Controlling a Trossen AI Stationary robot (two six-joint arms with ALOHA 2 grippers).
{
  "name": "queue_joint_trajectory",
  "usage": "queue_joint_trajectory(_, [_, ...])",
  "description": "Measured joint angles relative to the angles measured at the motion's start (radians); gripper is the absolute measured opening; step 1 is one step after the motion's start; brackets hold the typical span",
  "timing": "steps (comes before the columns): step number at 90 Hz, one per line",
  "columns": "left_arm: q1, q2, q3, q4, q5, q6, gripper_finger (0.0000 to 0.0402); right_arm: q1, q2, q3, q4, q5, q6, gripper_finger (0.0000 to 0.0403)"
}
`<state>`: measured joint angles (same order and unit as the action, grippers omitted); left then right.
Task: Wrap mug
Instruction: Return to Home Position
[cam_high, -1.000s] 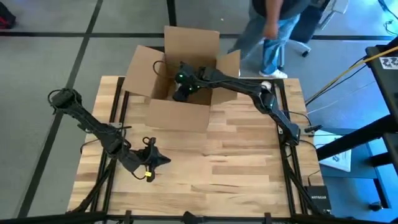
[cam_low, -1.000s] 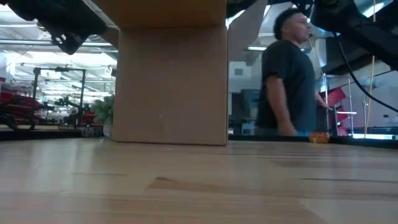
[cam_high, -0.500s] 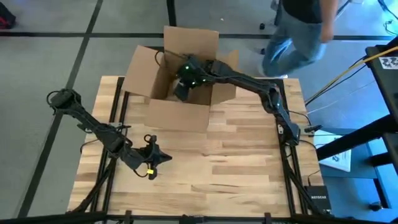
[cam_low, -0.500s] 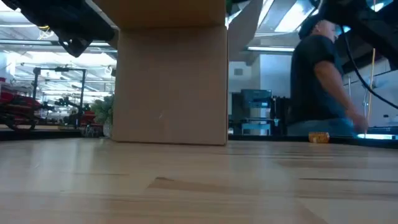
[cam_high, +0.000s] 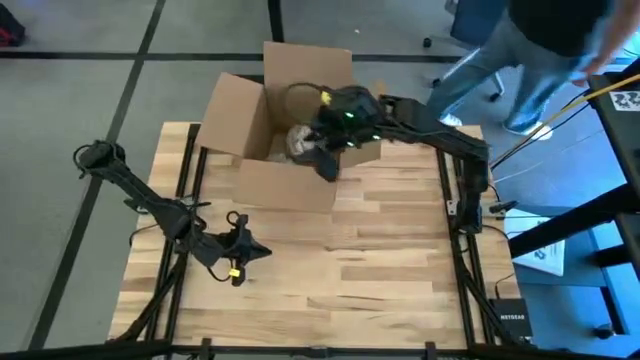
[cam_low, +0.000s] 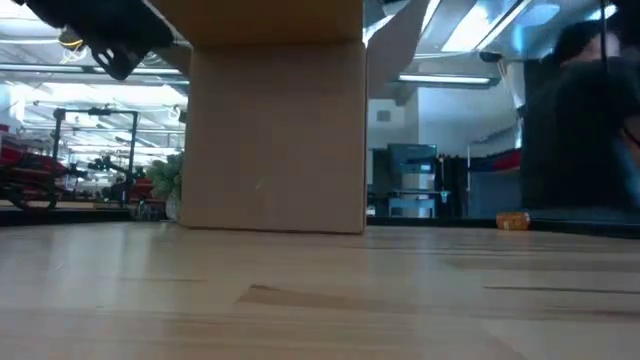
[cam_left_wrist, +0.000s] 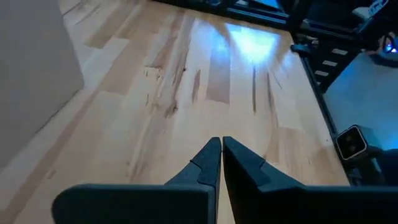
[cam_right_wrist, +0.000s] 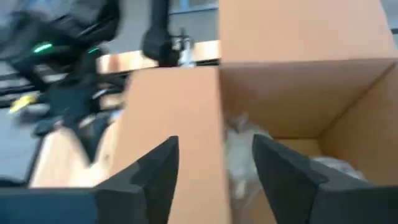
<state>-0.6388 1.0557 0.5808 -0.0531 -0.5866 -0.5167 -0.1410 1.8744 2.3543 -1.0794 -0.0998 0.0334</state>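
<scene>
A: Where's the mug?
B: Wrapped mug (cam_high: 298, 140) lies inside the cardboard box (cam_high: 285, 185), a pale bundle on its floor. Nothing grips it.
A: What's diff vs half a sec ago?
B: Right claw (cam_high: 326, 168) was down in the box. Now it's up & back, over the front wall near the right corner. Person (cam_high: 520, 55) behind the worktop (cam_high: 400, 260) has gone further right.
A: Claws?
B: Right: fingers spread wide, empty. Touching the box wall or not, can't tell. Left claw (cam_high: 265, 252): fingers pressed together, empty, over the worktop's left-front part, well apart from the box, approx where it was.
</scene>
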Motion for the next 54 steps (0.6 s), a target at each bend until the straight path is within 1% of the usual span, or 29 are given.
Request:
queue_joint_trajectory(6, [-0.003, -0.052, 0.000, -0.057, -0.001, -0.001, 0.0000, 0.029, -0.022, 0.000, -0.050, 0.000, -0.001, 0.0143])
queue_joint_trajectory(16, [-0.016, -0.150, -0.002, -0.129, -0.005, 0.016, 0.0000, 0.079, -0.036, -0.001, -0.111, 0.002, -0.012, 0.0078])
queue_joint_trajectory(24, [-0.027, -0.221, -0.021, -0.151, -0.006, 0.045, 0.0000, 0.120, -0.043, -0.002, -0.148, 0.001, -0.019, 0.0023])
queue_joint_trajectory(27, [-0.030, -0.248, -0.038, -0.146, -0.006, 0.058, 0.0000, 0.133, -0.046, -0.002, -0.159, 0.001, -0.020, 0.0012])
queue_joint_trajectory(30, [-0.032, -0.273, -0.060, -0.136, -0.005, 0.069, 0.0000, 0.146, -0.052, -0.002, -0.174, 0.000, -0.020, 0.0008])
queue_joint_trajectory(41, [-0.032, -0.369, -0.155, -0.096, 0.015, 0.075, 0.0000, 0.198, -0.079, -0.034, -0.209, 0.003, -0.015, 0.0019])
queue_joint_trajectory(48, [-0.032, -0.426, -0.220, -0.036, 0.033, 0.065, 0.0000, 0.231, -0.118, -0.109, -0.189, 0.013, -0.004, 0.0014])
queue_joint_trajectory(54, [-0.032, -0.472, -0.269, 0.035, 0.058, 0.069, 0.0000, 0.255, -0.169, -0.211, -0.140, 0.013, 0.013, 0.0005])
